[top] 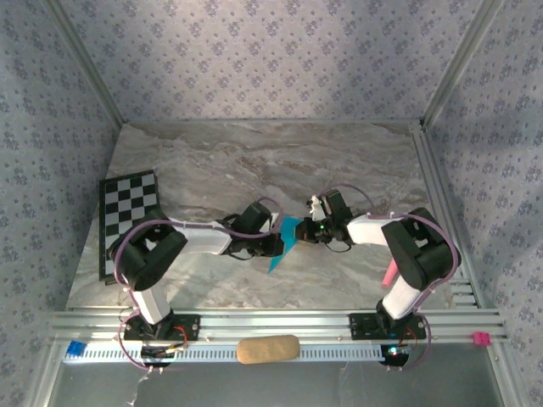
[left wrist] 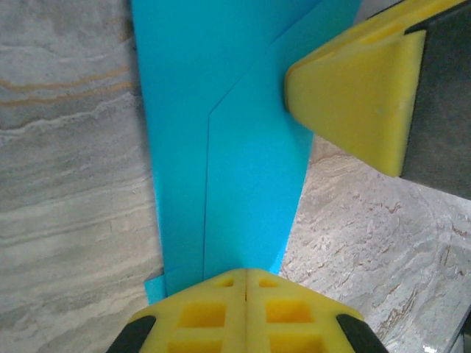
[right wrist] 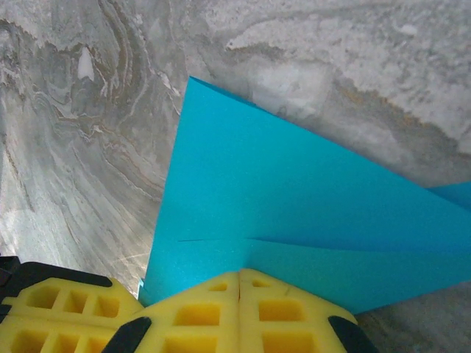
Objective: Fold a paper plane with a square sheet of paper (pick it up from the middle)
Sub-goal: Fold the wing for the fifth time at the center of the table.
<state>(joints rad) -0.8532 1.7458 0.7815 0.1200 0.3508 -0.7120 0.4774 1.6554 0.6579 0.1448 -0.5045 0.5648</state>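
The square sheet of paper (top: 285,241), bright turquoise, is folded into a long pointed shape and sits mid-table between my two grippers. In the left wrist view the paper (left wrist: 235,147) runs straight away from my left gripper (left wrist: 245,273), whose yellow jaws are pressed together on its near end. The right gripper's fingers (left wrist: 353,95) touch its far right edge. From the right wrist, the paper (right wrist: 294,206) fans out ahead with creases meeting at my right gripper (right wrist: 239,278), which is shut on its edge. The left gripper's fingers (right wrist: 59,312) sit beside it. From above, left gripper (top: 273,244) and right gripper (top: 304,231) flank the paper.
A black-and-white checkered board (top: 129,212) lies at the left edge of the marble table (top: 254,161). A pink stick (top: 389,273) rests by the right arm. A tan oblong block (top: 268,348) sits on the front rail. Patterned walls enclose the sides and back.
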